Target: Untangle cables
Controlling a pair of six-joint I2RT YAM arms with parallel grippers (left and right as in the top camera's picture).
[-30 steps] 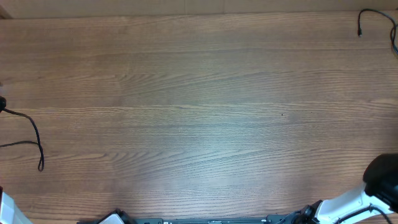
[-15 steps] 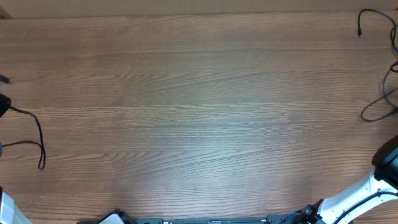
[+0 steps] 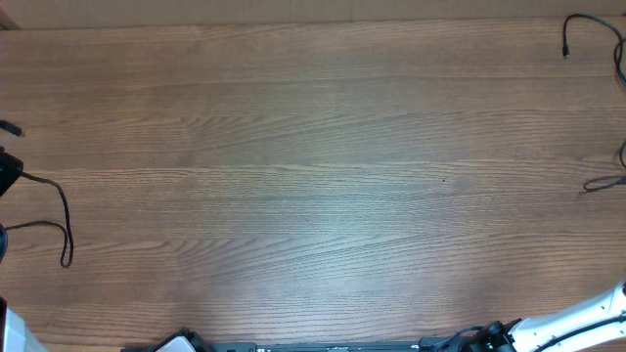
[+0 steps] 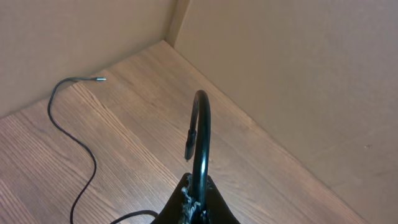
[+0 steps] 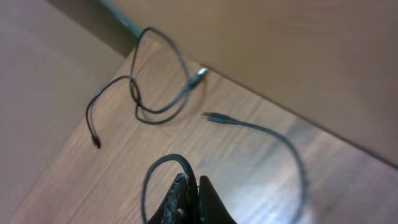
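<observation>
Left wrist view: a looped cable (image 4: 203,118) is pinched in the left pincer (image 4: 198,198). A thin cable (image 5: 151,173) is pinched in the right pincer (image 5: 191,190).

1. The middle of the table (image 3: 313,176) is bare wood from the near edge to the far edge, so there is wide passage.
2. At the left edge, a cable loop (image 3: 66,220) hangs above the wood.
3. In the far right corner lies a second strand (image 3: 587,17), and a third loop (image 3: 602,182) reaches in at the right edge.
4. Cardboard walls (image 4: 280,74) close off the far left corner.
5. At the near right, a white arm link (image 3: 577,323) juts in.
</observation>
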